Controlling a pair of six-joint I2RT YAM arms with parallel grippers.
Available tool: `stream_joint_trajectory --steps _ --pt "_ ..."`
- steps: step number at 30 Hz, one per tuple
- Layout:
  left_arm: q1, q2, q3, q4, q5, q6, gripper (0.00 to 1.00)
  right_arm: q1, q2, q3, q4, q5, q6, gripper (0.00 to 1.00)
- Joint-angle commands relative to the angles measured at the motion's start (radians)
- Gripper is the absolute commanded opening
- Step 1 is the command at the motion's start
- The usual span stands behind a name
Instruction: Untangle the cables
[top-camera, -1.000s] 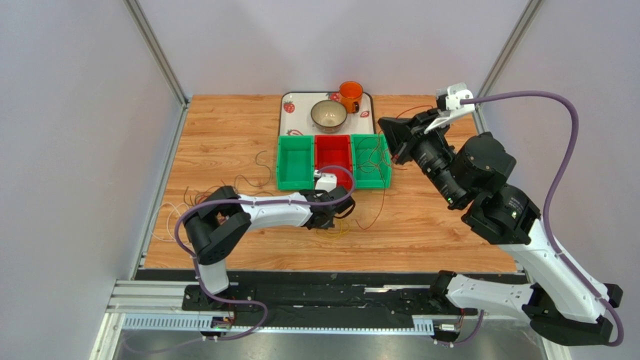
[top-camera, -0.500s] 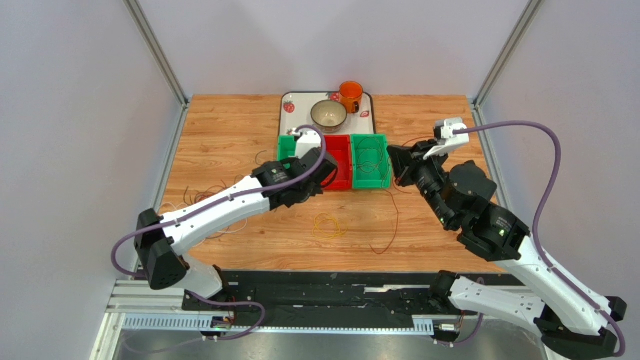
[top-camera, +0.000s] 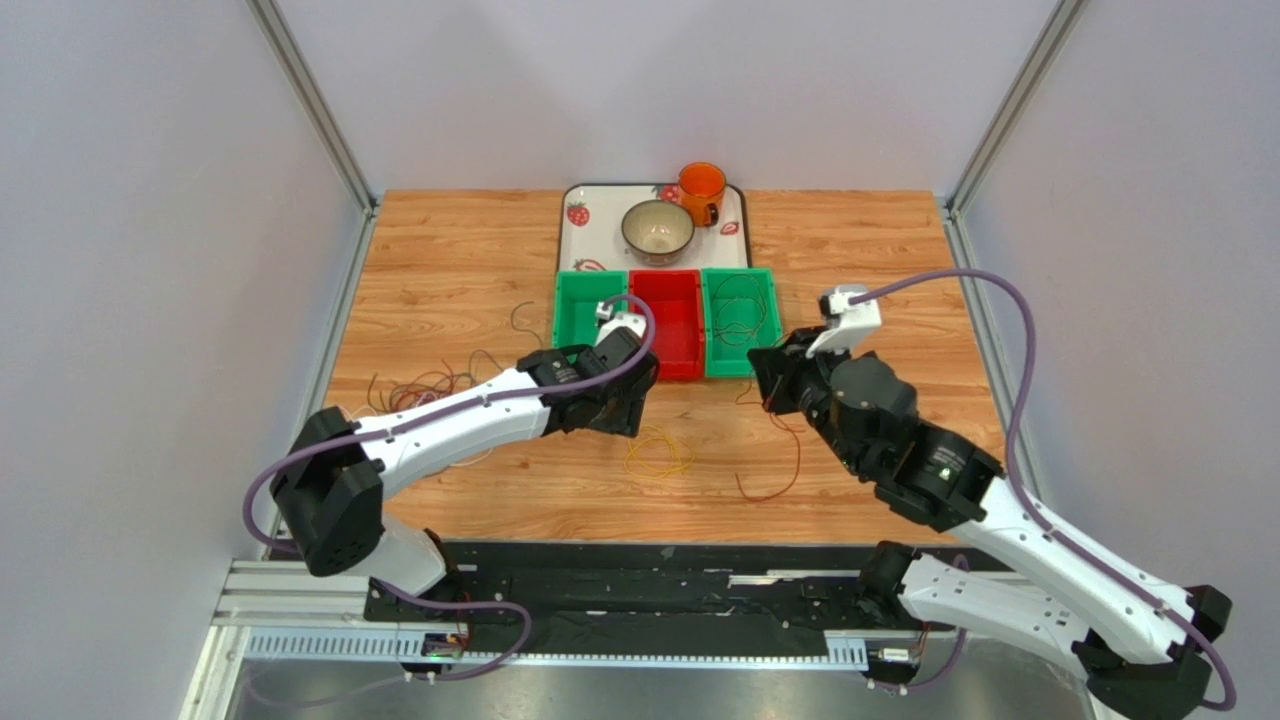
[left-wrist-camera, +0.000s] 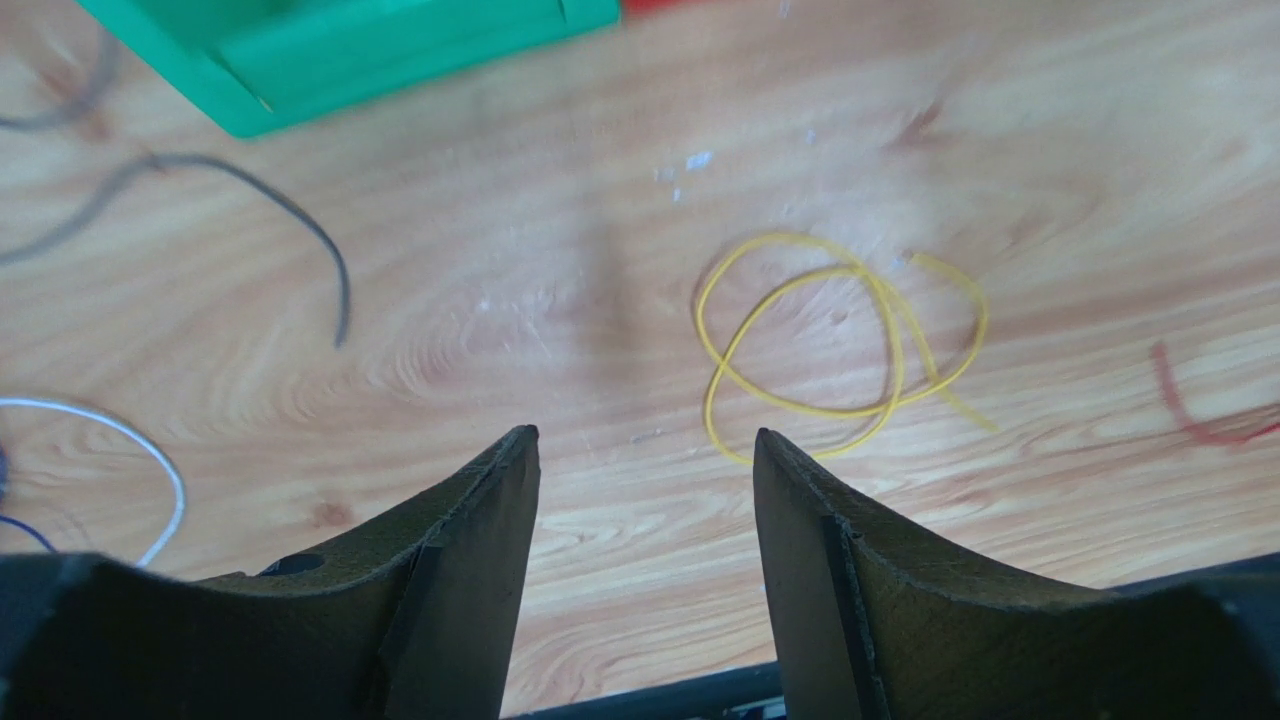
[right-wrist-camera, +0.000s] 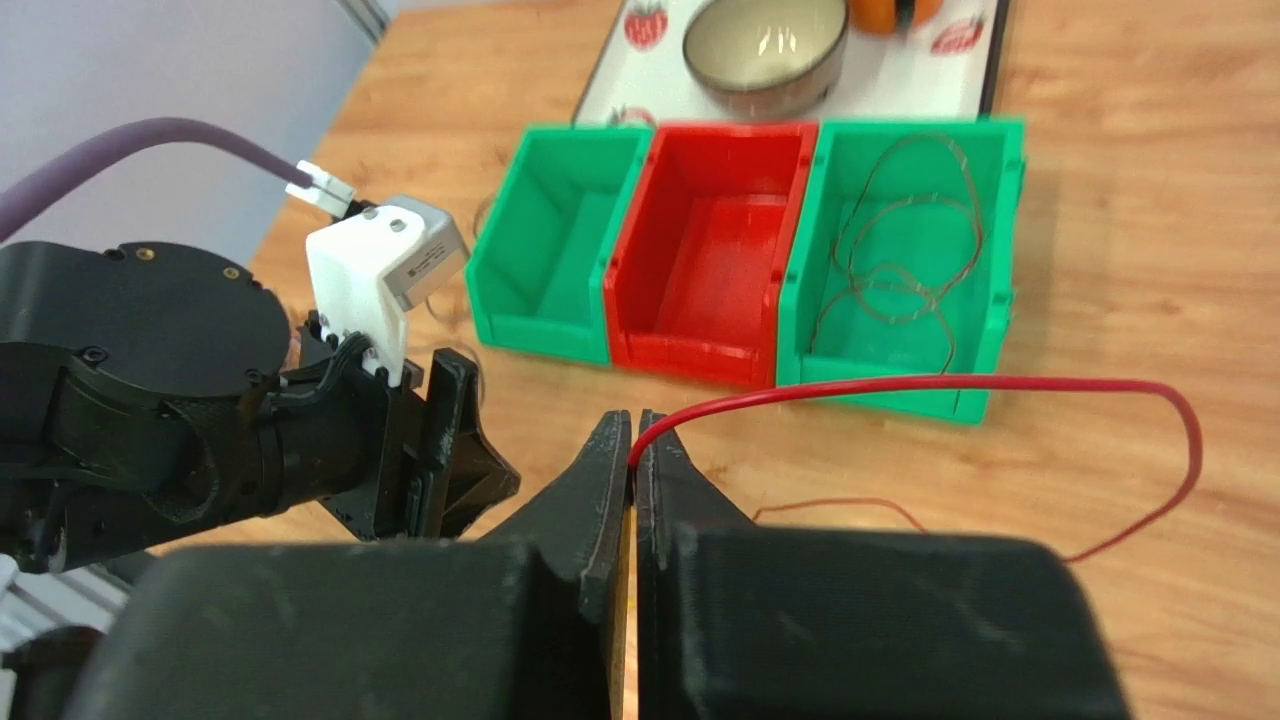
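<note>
The wooden table (top-camera: 451, 255) leaves bare board on all sides of both grippers. The only wall close by is the row of bins just beyond their fingertips.

The left arm reaches low and long across the board from the near left corner. The left gripper (left-wrist-camera: 639, 443) tilts down at the wood, its jaws apart with nothing between them. The right arm rises from the near right corner and bends inward. The right gripper (right-wrist-camera: 631, 428) is clamped tight on the red cable (right-wrist-camera: 932, 387), and the two grippers face each other, near but apart.

Ahead of the right gripper stand three bins side by side. The left green bin (right-wrist-camera: 549, 263) and the red bin (right-wrist-camera: 714, 263) hold nothing, and the right green bin (right-wrist-camera: 902, 131) holds thin dark cable loops (right-wrist-camera: 902, 225). Behind them sits a tray (top-camera: 579, 203) with a bowl (top-camera: 657, 230) and an orange cup (top-camera: 700, 188).

Of the cables, the red one arcs from the right gripper's tips out to its right and curls back onto the board. The yellow cable (left-wrist-camera: 842, 338) lies coiled just ahead and right of the left gripper. A grey cable (left-wrist-camera: 301, 225) and a white cable (left-wrist-camera: 150, 450) lie to that gripper's left, and more loose loops (top-camera: 421, 390) lie along its arm.
</note>
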Motion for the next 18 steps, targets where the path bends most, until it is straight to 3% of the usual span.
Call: stream_joint_trajectory --steps 1,9,18 --pt "-0.002 0.029 -0.044 0.123 0.084 0.011 0.61 -0.003 0.029 -0.075 0.037 -0.056 0.073 0.00" --pt "-0.002 0.193 -0.048 0.212 0.154 0.041 0.59 -0.003 0.072 -0.275 0.160 -0.021 0.101 0.00" --pt "-0.010 0.244 -0.056 0.181 0.150 -0.009 0.54 -0.003 0.213 -0.313 0.215 -0.005 0.084 0.00"
